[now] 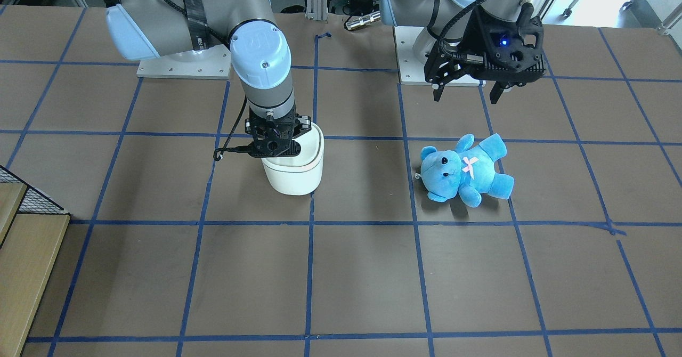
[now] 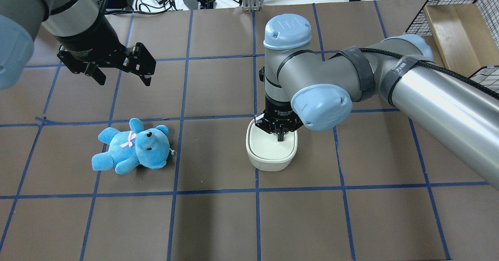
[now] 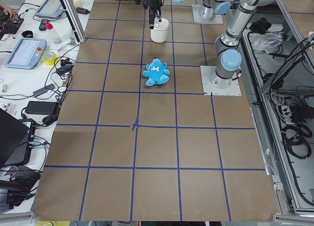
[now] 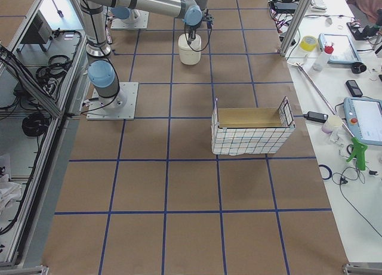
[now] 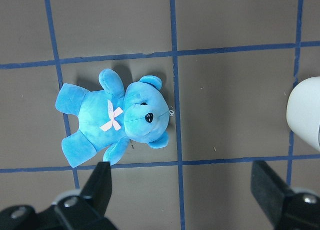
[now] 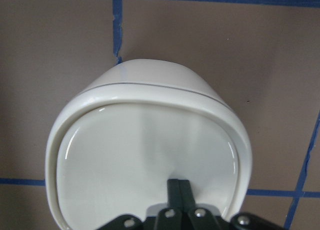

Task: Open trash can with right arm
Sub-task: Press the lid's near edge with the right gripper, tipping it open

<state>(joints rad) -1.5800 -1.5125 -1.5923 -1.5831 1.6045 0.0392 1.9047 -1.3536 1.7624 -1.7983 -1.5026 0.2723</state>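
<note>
The right wrist view's bottom edge is cutting off the trash can [image 6: 150, 93] at the rim on the gripper's side, along with most of the right gripper [image 6: 178, 189], so whether its pressed-together fingers are touching the lid is not showing. From the front, the gripper's black body is hiding its fingertips and the lid's rear part. The left wrist view's edges are clipping the can to a white sliver and the left gripper [image 5: 185, 190]'s fingers to stubs.

Blue teddy bear [image 1: 463, 169], pink bow, on its back, right of centre, front view. Wire basket [image 4: 250, 141] mid-frame, right-side view.
</note>
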